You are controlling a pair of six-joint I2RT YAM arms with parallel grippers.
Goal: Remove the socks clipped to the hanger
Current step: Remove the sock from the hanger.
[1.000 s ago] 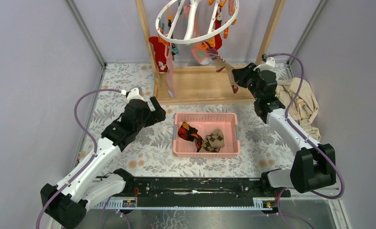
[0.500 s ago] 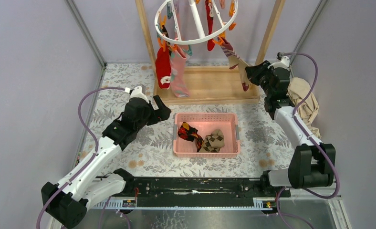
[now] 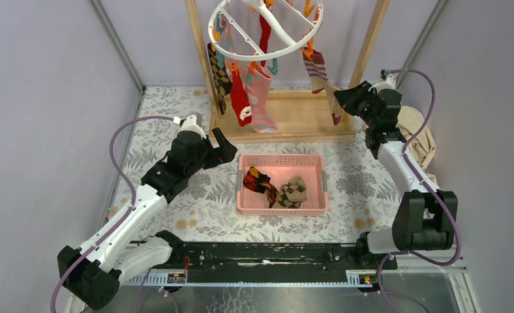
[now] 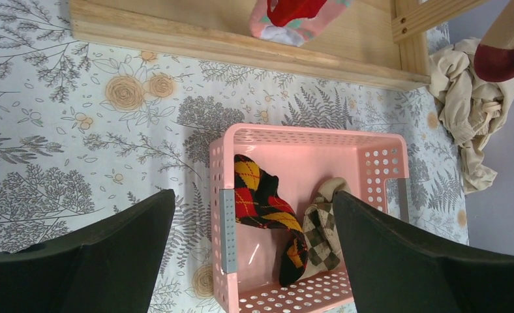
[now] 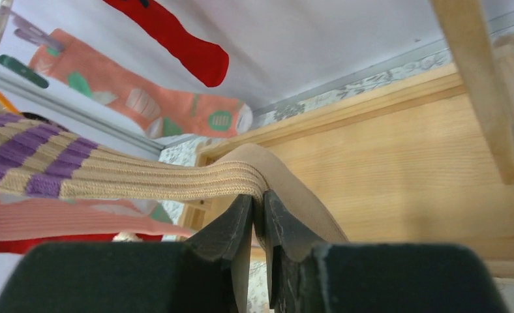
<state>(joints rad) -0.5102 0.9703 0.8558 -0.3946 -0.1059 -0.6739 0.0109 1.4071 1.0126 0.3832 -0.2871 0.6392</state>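
- The right hand (image 3: pixel 338 99) is pinched almost closed on a tan, purple-striped sock (image 3: pixel 319 70) that slants down from the right rim of the hanger (image 3: pixel 267 57). The hand leaves the sock's toe in sight.
- The left hand (image 3: pixel 223 149) has its fingers spread wide and holds nothing. It hovers low, left of the hanger.
- More socks (image 3: pixel 261 98), checked, red and pink, dangle under the hanger's left rim.
- The hanger's top is cut off, and its clips are hard to make out.

Overhead view, close wrist views; pink basket (image 3: pixel 280 158) in overhead and left-wrist.
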